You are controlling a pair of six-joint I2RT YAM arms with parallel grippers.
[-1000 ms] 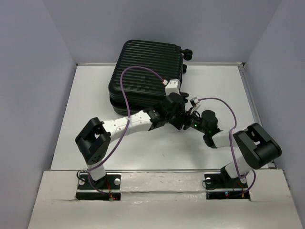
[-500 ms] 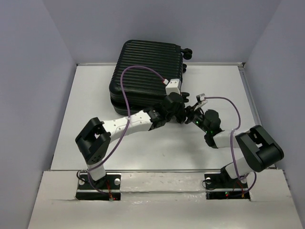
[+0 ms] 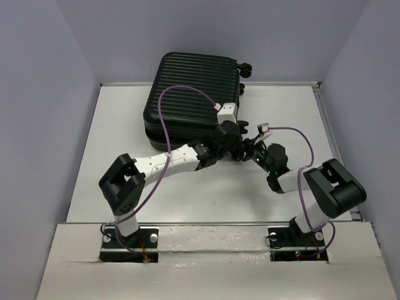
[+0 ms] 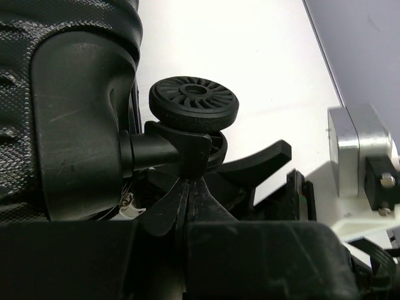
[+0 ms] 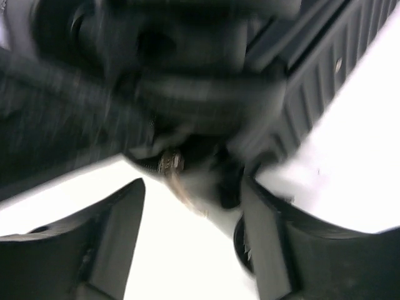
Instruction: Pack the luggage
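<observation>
The luggage, a black ribbed hard-shell suitcase, lies shut and flat at the back of the table. My left gripper is at its near right corner. In the left wrist view its fingers are pressed together, tips touching the fork under a black caster wheel. My right gripper faces the same corner from the right, close to the left gripper. In the blurred right wrist view it is open, with a brass-coloured zipper pull hanging just beyond the fingertips and the ribbed shell behind.
Another caster wheel sticks out at the suitcase's far right corner. White table spreads to the right, bounded by a raised edge. Purple cables loop above both arms.
The right gripper has shifted a little up toward the suitcase's near right corner, and the right wrist has moved closer to the left gripper. The suitcase has not moved.
</observation>
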